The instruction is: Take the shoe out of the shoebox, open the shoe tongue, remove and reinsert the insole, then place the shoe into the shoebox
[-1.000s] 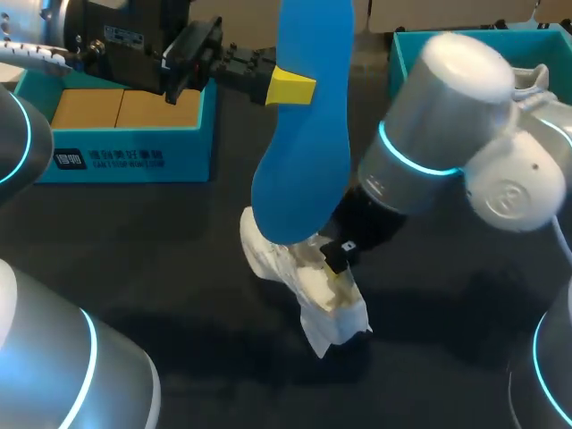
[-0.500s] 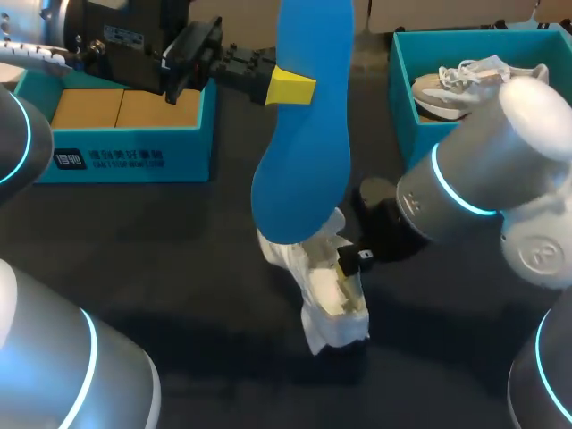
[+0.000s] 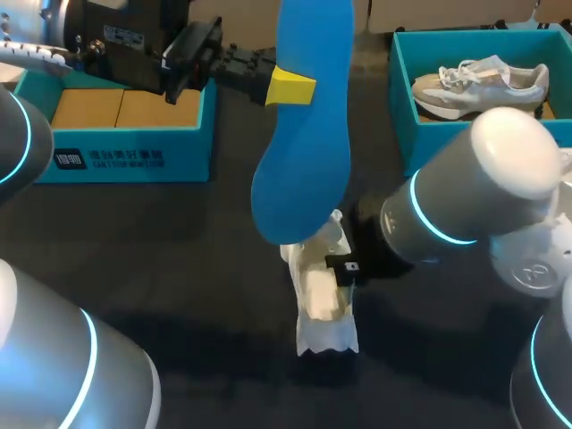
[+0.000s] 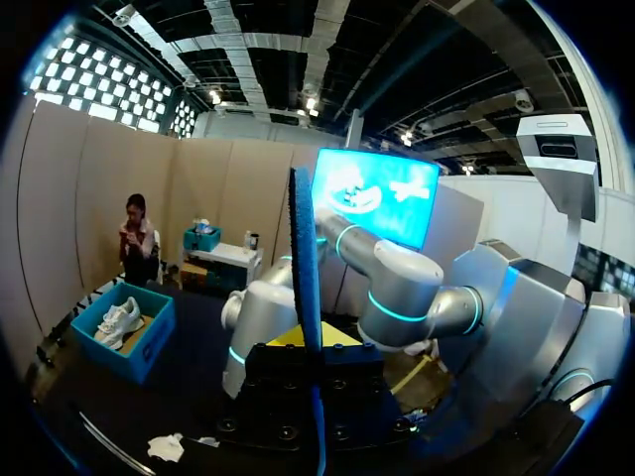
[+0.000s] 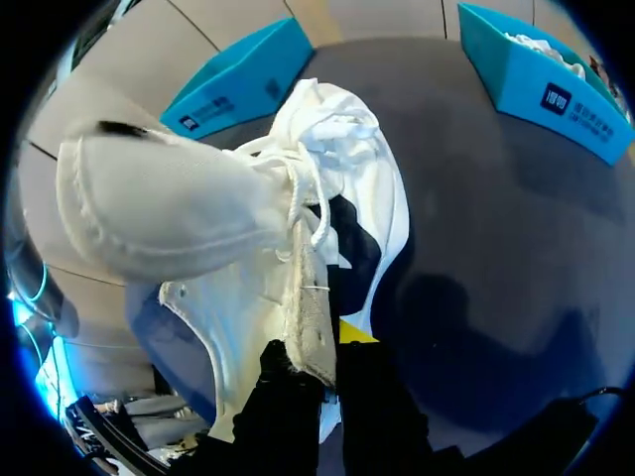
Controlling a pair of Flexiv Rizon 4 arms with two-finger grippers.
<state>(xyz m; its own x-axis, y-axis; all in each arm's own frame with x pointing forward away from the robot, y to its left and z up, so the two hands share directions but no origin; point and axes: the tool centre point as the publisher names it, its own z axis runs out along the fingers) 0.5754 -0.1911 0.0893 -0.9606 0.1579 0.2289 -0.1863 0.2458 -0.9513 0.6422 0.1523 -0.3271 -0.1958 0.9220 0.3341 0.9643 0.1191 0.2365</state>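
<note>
The blue insole [image 3: 304,125] was held upright, gripped from both sides by the left gripper [image 3: 295,88]. Its lower end hung well above the white shoe [image 3: 322,299], evidently ready for reinsertion. The shoe lay mid-table, outside the shoebox [image 3: 402,116], its opening's edge pinched by the right gripper [image 5: 317,357], presumably to steady it. Its long axis ran toward the table's near edge; the toe end could not be made out.
</note>
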